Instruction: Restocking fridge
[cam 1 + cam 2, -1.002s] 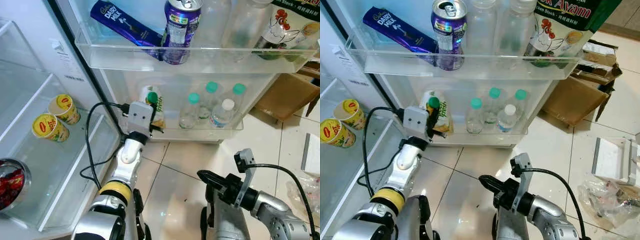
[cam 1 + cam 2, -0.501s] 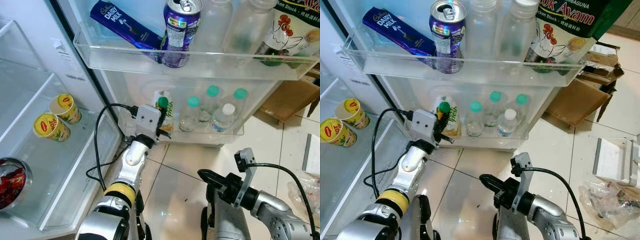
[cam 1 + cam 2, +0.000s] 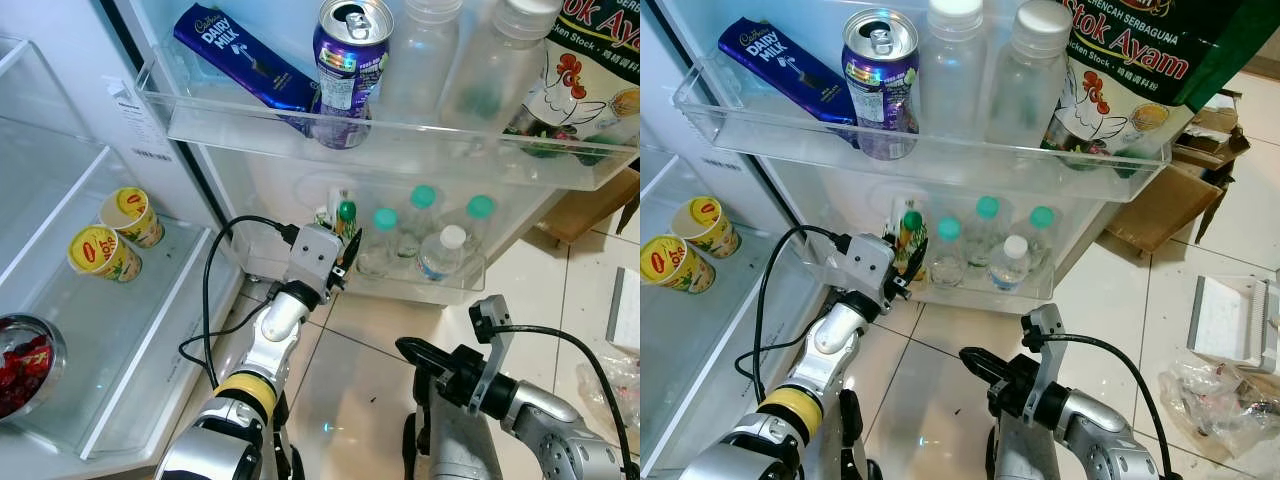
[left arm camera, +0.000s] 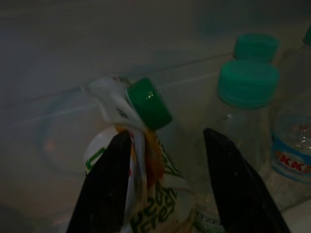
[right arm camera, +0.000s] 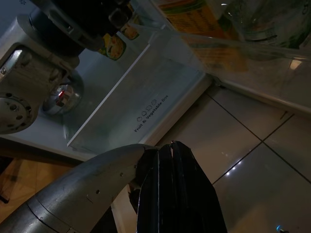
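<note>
My left gripper (image 3: 343, 243) is open around a juice carton (image 3: 906, 243) with a green cap (image 4: 149, 103), standing inside the lower door shelf (image 3: 452, 288) of the open fridge. The carton sits close beside several green- and white-capped water bottles (image 3: 384, 236). In the left wrist view the two black fingers (image 4: 104, 187) flank the carton, and a water bottle (image 4: 245, 104) stands just beyond. My right gripper (image 3: 410, 352) hangs low over the tiled floor, shut with nothing in it (image 5: 172, 194).
The upper door shelf (image 3: 400, 135) holds a Dairy Milk bar (image 3: 240, 55), a purple can (image 3: 345, 65), clear bottles (image 3: 425, 55) and a Stok Ayam bag (image 3: 590, 70). Two yellow cups (image 3: 115, 235) and a bowl of red food (image 3: 20, 360) sit inside the fridge. A cardboard box (image 3: 1165, 200) lies on the floor to the right.
My left gripper has carried the juice carton rightward along the lower door shelf, up to the water bottles. The right arm has stayed put.
</note>
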Available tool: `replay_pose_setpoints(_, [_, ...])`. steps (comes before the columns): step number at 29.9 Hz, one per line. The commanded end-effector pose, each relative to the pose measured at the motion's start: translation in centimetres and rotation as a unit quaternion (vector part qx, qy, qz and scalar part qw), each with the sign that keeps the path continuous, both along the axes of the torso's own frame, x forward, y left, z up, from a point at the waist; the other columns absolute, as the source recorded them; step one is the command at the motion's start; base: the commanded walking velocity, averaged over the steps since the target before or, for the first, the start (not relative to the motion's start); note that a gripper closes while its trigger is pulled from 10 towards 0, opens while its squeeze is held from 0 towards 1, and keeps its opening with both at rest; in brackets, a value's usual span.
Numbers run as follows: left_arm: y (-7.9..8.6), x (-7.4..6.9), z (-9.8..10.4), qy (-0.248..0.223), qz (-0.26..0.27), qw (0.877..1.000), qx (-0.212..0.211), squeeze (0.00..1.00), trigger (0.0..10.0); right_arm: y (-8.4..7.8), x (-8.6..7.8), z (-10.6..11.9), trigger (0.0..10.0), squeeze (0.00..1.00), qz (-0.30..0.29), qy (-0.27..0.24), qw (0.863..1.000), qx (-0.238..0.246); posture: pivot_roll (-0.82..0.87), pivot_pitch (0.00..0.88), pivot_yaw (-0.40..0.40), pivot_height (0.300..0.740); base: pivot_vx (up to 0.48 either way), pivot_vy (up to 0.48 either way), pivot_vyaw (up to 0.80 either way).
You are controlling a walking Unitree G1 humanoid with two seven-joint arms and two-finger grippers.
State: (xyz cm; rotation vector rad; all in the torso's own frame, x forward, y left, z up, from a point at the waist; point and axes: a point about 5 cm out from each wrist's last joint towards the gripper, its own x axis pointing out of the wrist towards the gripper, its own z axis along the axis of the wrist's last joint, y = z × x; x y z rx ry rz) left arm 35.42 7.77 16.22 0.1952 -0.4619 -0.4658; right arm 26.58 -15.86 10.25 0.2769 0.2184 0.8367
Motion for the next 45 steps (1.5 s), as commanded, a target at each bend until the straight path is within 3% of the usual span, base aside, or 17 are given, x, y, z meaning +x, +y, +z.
replay_pose_setpoints(1, [0.1,-0.3,-0.6,0.003,0.0,1.0,0.002,1.0,10.0,0.2,-0.5,-0.4,10.0,0.0,0.007,0.012,1.0,0.004,-0.16,0.455,0.033,0.555,0.0,0.0,0.0])
replay_pose_setpoints(2, [0.6,-0.1,-0.2,-0.004,0.011,1.0,-0.003,0.23,10.0,0.2,-0.5,-0.4,10.0,0.0,0.007,0.012,1.0,0.004,-0.16,0.451,0.033,0.555,0.0,0.0,0.0])
replay_pose_setpoints(3, [1.1,0.0,0.3,-0.014,0.021,1.0,-0.007,0.0,10.0,0.2,-0.4,-0.4,10.0,0.0,0.008,0.012,1.0,0.004,-0.16,0.449,0.033,0.555,0.0,0.0,0.0])
replay_pose_setpoints(8, [3.0,-0.4,1.1,-0.048,0.038,0.998,-0.009,0.0,10.0,0.3,-0.2,-0.3,10.0,0.0,0.01,0.009,1.0,0.005,-0.15,0.44,0.034,0.555,0.0,0.0,0.0])
replay_pose_setpoints(15, [5.8,-1.5,0.8,-0.063,0.068,0.996,0.003,0.0,10.0,0.2,-0.1,-0.3,10.0,0.0,0.012,0.008,1.0,0.004,-0.15,0.432,0.034,0.555,0.0,0.0,0.0])
replay_pose_setpoints(23, [7.9,-3.3,-0.9,-0.045,0.093,0.994,0.018,0.0,10.0,0.2,0.2,-0.2,10.0,0.0,0.014,0.006,1.0,0.003,-0.14,0.42,0.035,0.555,0.0,0.0,0.0])
replay_pose_setpoints(26, [9.4,-4.9,-2.3,-0.03,0.115,0.992,0.035,0.0,10.0,0.1,0.6,-0.3,10.0,0.0,0.017,0.004,1.0,0.002,-0.12,0.4,0.036,0.555,0.0,0.0,0.0])
replay_pose_setpoints(30, [10.3,-5.8,-3.0,-0.021,0.132,0.99,0.04,0.0,10.0,0.1,0.9,-0.4,10.0,0.0,0.016,0.004,1.0,0.002,-0.12,0.384,0.038,0.555,0.0,0.0,0.0])
replay_pose_setpoints(38, [11.7,-7.5,-5.4,0.032,0.182,0.983,0.012,0.0,10.0,-0.4,1.6,-1.2,10.0,0.0,0.003,0.009,1.0,-0.004,-0.1,0.308,0.054,0.555,0.0,0.0,0.0])
replay_pose_setpoints(45, [12.6,-7.8,-6.7,0.064,0.217,0.974,-0.013,0.0,10.0,-0.5,1.9,-1.9,10.0,0.0,0.006,0.015,1.0,-0.003,-0.1,0.257,0.052,0.555,0.0,0.0,0.0])
